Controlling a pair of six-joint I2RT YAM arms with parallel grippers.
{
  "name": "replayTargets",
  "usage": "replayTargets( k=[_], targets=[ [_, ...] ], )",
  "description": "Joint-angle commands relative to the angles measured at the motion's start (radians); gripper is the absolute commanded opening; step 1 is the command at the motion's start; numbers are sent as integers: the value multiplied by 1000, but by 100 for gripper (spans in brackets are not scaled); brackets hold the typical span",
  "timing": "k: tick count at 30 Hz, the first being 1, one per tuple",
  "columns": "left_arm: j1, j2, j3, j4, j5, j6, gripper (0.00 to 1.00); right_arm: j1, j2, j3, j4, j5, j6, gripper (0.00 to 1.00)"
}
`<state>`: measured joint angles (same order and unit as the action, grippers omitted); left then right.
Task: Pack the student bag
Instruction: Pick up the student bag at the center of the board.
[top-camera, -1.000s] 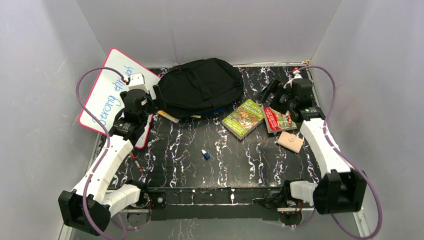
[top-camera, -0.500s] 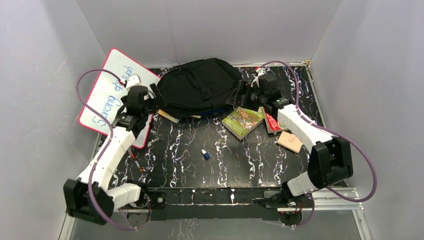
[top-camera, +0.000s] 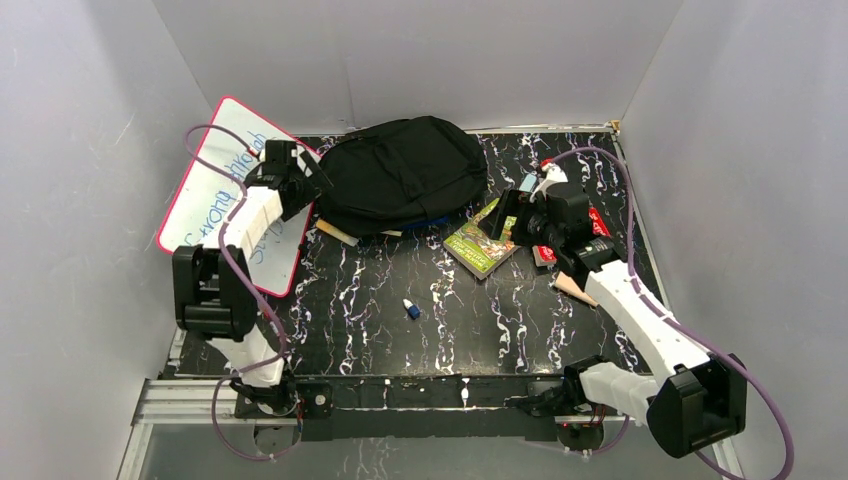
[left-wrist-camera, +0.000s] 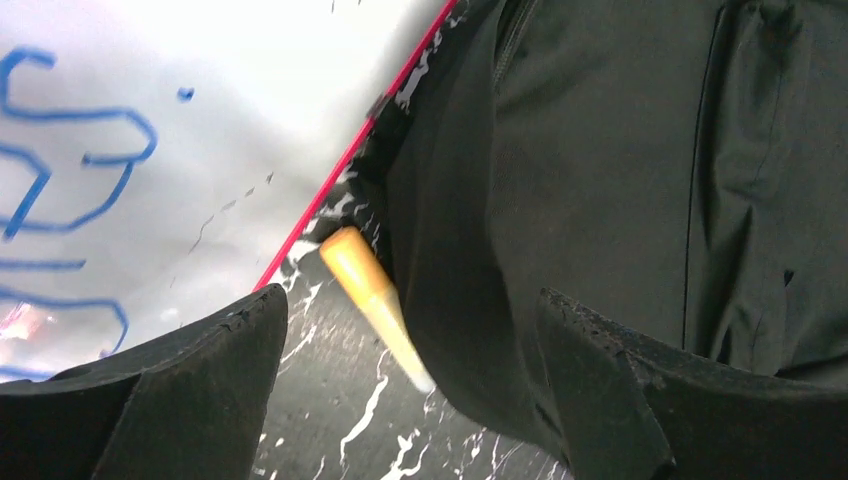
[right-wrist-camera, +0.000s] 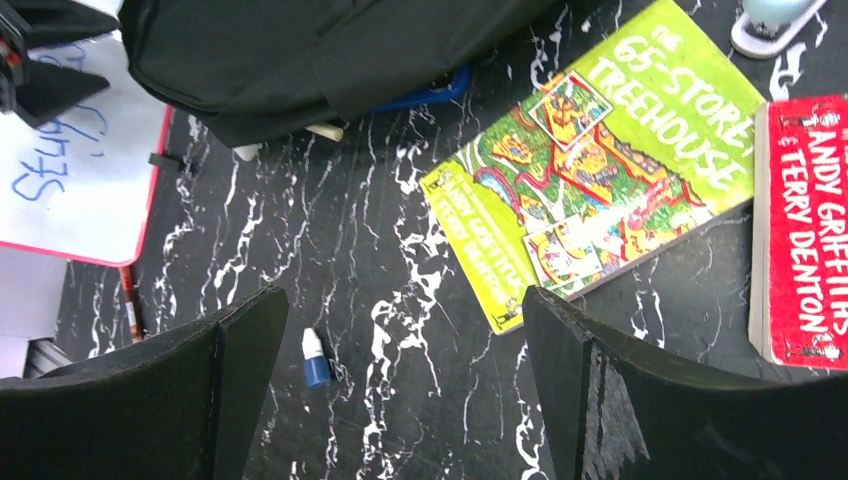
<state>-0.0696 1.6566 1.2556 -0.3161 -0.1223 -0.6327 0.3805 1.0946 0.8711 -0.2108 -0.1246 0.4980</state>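
The large black soft fabric backpack (left-wrist-camera: 600, 150) lies just ahead of the left gripper (left-wrist-camera: 407, 300), whose jaws stand wide apart and empty. An orange-and-yellow plastic tube (left-wrist-camera: 372, 295) lies beneath the gap between them. The right gripper (right-wrist-camera: 405, 300), also spread and holding nothing, hovers with a bright green paperback book (right-wrist-camera: 600, 160) ahead and to its right. Packing looks barely begun. The left probably needs to pinch the bag's fabric and open it, while the right lowers onto the book's edge.

The left gripper (left-wrist-camera: 407, 310) and right gripper (right-wrist-camera: 402, 300) gape (both outstretched)
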Motion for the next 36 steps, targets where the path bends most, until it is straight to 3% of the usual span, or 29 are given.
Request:
replayTargets(
  k=[1, 7, 9, 12, 17, 23, 27, 36],
  targets=[
    [14, 68, 103, 1, 38, -10, 89, -3, -38, -41, 16, 20, 5, 96],
    [13, 210, 214, 0, 114, 38, 85, -3, -60, -66, -1, 34, 2, 96],
    [9, 254, 252, -4, 191, 71, 81, -2, -62, -79, -1, 41, 2, 96],
    [5, 299, 295, -10, 186, 95, 74, -2, -59, -99, -1, 31, 8, 96],
    [5, 329, 342, -15, 179, 131, 53, -3, -62, -122, 2, 1, 30, 96],
    [-9, 337, 439, -12, 255, 176, 16, -3, -77, -140, 4, 14, 39, 96],
    [-47, 324, 543, -26, 250, 235, 1, -3, -92, -133, -18, 42, 34, 96],
    [-190, 342, 923, -32, 180, 450, 0, -3, -133, -120, -62, 111, 35, 96]
  ],
)
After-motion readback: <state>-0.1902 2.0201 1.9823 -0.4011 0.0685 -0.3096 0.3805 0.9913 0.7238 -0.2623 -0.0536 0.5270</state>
